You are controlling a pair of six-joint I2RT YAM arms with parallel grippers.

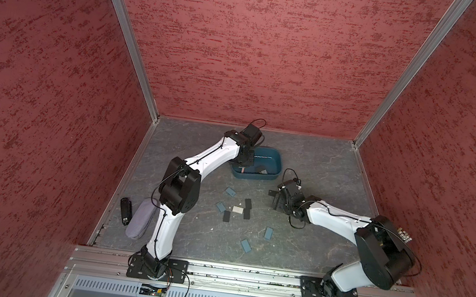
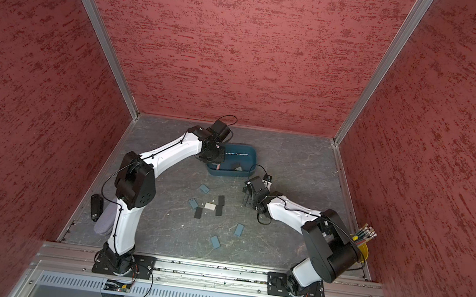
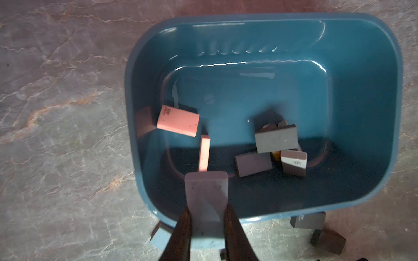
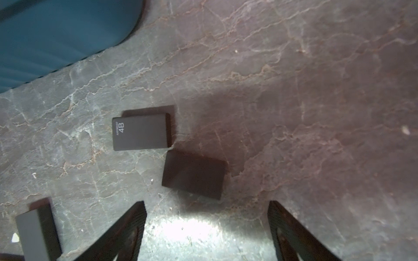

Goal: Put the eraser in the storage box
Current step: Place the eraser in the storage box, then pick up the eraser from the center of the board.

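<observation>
Left wrist view: found the grey eraser (image 3: pixel 206 187) pinched between the tightly closed jaws of the left gripper (image 3: pixel 207 209), above the storage box's (image 3: pixel 373 113) rim. Placed that box (image 1: pixel 272 158) just below centre in both top views. Saw the right gripper (image 4: pixel 208 228) spread wide, empty, close to black erasers (image 4: pixel 140 133) on the table (image 4: pixel 294 90).

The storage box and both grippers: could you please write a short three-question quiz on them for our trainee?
1. True or false: the left gripper holds an eraser over the storage box's edge.
2. The right gripper is: A) open and empty; B) shut on an eraser; C) inside the box.
3. Fill in: the pink eraser marked 4B lies ___ the box.
Key: 1 true; 2 A; 3 inside.
</observation>
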